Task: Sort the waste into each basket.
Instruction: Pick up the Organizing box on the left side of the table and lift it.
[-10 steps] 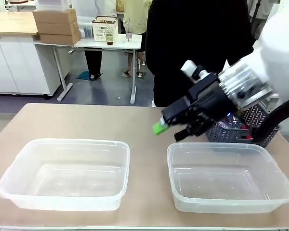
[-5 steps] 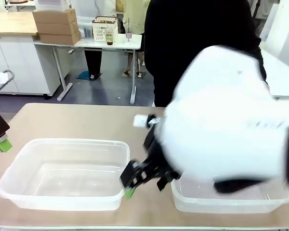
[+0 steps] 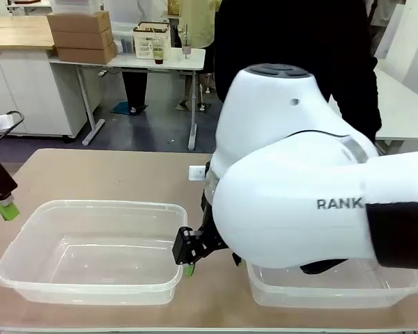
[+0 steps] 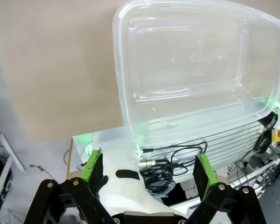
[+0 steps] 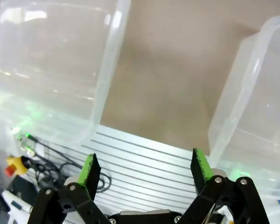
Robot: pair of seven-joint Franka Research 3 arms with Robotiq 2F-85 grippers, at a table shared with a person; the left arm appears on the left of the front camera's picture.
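Your right pincer (image 5: 144, 167) is hanging low over the tabletop between the tubs. Its jaws are standing wide apart with nothing between them. It is looking down into the narrow gap between the two tubs, so the left tub (image 3: 90, 209) is lying just to one side of it and the right tub (image 3: 320, 298) just to the other.

Your left pincer (image 4: 148, 167) is also standing apart and empty. It is hovering beside the outer short end of the left tub, a little above the rim, so that arm is the nearer one for that tub.

Both tubs are lying side by side, with their long axes running across the tabletop from left to right. They are clear plastic with rounded corners and a rolled rim, and the parts you can see are holding nothing.

The bulky right arm (image 3: 292, 195) is covering the far right of the tabletop, so I cannot tell where the waste is lying. I am judging that the coming move must first take a pincer away from the tubs to find a piece.
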